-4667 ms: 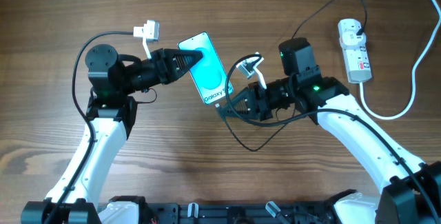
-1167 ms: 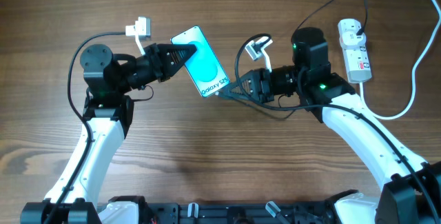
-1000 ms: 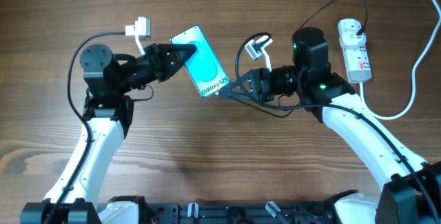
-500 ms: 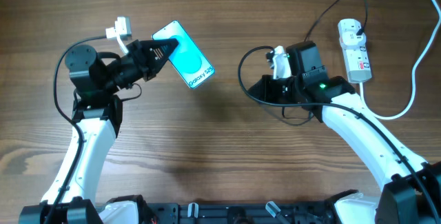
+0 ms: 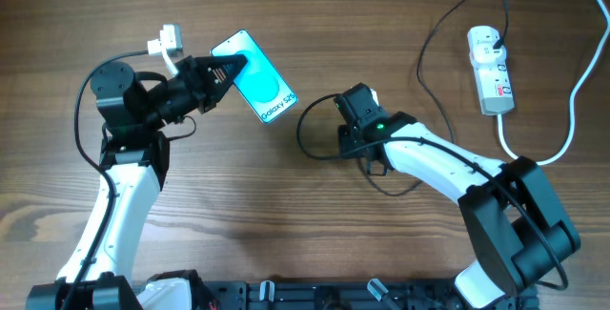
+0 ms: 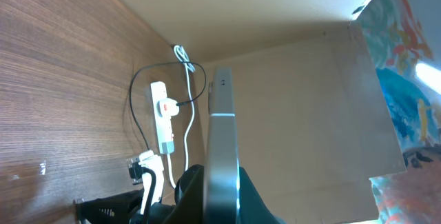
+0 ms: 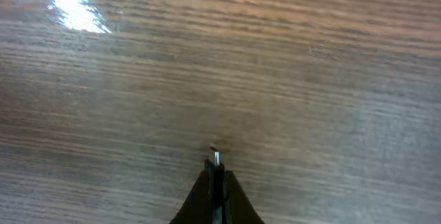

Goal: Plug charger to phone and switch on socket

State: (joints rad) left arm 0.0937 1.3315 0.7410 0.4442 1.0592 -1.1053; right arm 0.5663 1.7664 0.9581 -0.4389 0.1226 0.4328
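My left gripper (image 5: 229, 70) is shut on the phone (image 5: 254, 88) and holds it above the table at the upper left, turquoise screen up. In the left wrist view the phone (image 6: 222, 134) shows edge-on between the black fingers (image 6: 189, 193). My right gripper (image 7: 215, 174) is shut on the charger's plug tip (image 7: 215, 158) and points it down at bare wood. In the overhead view the right wrist (image 5: 358, 114) sits right of the phone, apart from it. The black charger cable (image 5: 426, 48) runs to the socket (image 5: 490, 70) at the far right.
The socket's thick white cord (image 5: 572, 110) loops along the right edge. The black cable makes a slack loop (image 5: 303, 138) on the wood just below the right wrist and trails under the right forearm. The socket also shows in the left wrist view (image 6: 164, 117).
The right arm has swung left and folded, so its wrist now points down at the table centre, with the plug still in it. The left arm and phone have shifted a little to the left.
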